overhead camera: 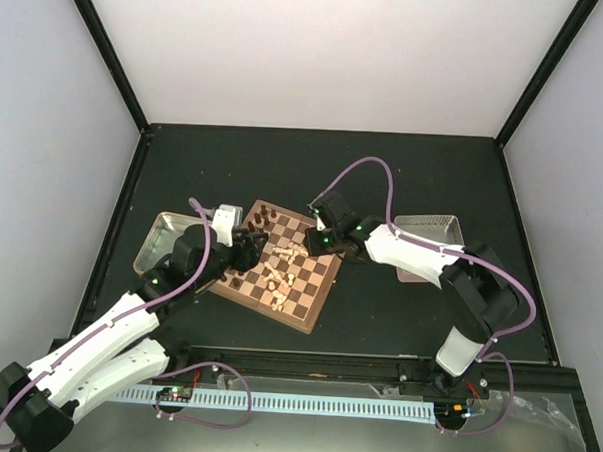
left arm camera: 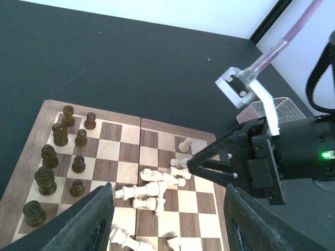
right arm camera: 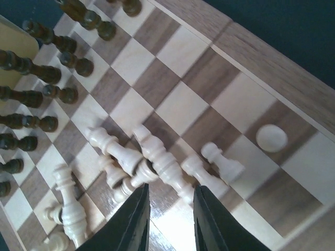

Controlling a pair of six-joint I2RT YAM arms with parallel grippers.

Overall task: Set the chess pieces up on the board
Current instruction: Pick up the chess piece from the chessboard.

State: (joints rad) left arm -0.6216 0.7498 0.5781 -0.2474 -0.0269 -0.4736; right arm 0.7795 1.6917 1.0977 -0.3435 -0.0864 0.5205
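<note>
Right gripper (right arm camera: 170, 209) is low over the middle of the board (right arm camera: 261, 57). Its fingers are a narrow gap apart and clamp nothing. A heap of toppled cream chess pieces (right arm camera: 159, 159) lies on the board just ahead of the fingertips, and one piece's base end reaches into the gap. Long axes lie flat, roughly along the rows of the squares, most heads toward the dark chessmen (right arm camera: 31, 94). One cream pawn (right arm camera: 271, 138) stands upright near the board's rim. Left gripper (left arm camera: 167, 209) is wide open and empty, over the board beside the heap.
</note>
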